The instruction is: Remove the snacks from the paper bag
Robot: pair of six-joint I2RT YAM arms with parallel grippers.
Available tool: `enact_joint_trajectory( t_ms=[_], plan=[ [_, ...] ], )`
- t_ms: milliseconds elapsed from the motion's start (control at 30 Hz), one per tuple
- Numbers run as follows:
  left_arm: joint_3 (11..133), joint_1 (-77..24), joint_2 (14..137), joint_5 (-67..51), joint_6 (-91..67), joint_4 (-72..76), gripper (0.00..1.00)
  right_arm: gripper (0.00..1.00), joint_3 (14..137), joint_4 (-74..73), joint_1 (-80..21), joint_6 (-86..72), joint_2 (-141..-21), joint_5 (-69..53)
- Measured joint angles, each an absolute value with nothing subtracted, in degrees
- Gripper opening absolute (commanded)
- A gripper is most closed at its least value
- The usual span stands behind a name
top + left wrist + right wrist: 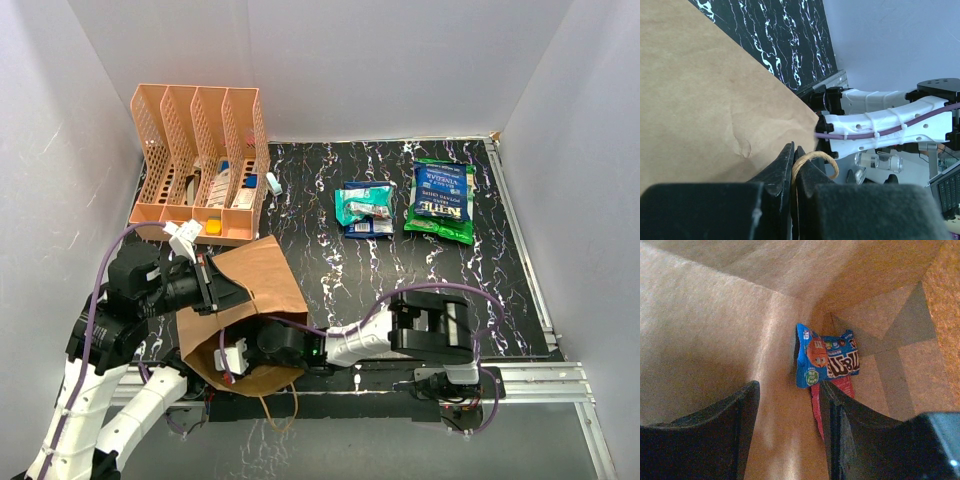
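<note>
- The tabletop (330, 270) is black with white marble veining and has plain white walls (400, 60) on three sides.
- An orange file organizer (200, 165) stands at the far left corner, with small stationery in its slots.
- The paper bag (262, 275) lies on its side at the near left of the tabletop, its mouth turned toward the arm bases.
- The left hand (794, 152) is at the bag's edge. Its fingers are clenched together on a twisted paper handle (826, 159), whose loop sticks out just past the fingertips.
- The right arm (350, 340) stretches leftward across the near edge, and its end goes into the bag's mouth.
- In the right wrist view, the right hand (789, 386) is inside the bag with its fingers spread apart, grasping nothing.
- A blue packet (825, 362) with orange and brown print sits deep in a corner of the bag, just beyond the fingertips.
- A red packet (845, 386) lies partly under the blue one, and its lower edge runs alongside the right-hand finger (832, 430). I cannot tell whether they touch.
- Four snacks lie out on the far part of the tabletop, well apart from the bag.
- The green bag (440, 200) with white lettering lies flat toward the right, under a blue bag.
- Just left of it, a teal packet (362, 203) rests on top of a dark blue packet (365, 228).
</note>
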State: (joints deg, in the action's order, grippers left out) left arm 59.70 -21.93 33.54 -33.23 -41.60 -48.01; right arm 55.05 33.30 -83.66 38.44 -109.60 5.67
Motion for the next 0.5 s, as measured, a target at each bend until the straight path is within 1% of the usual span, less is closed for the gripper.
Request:
enact_joint_trajectory(
  t_ms=[133,500],
  plan=[
    [59.7,-21.9,33.7,-33.9,-41.9,-48.0,0.00,0.62,57.4,33.8,-82.6,38.7,-112.0,5.0],
    [59.9,-21.9,34.1,-36.5,-42.3,-48.1,0.00,0.62,65.5,34.6,-79.4,39.8,-119.0,6.2]
  ],
)
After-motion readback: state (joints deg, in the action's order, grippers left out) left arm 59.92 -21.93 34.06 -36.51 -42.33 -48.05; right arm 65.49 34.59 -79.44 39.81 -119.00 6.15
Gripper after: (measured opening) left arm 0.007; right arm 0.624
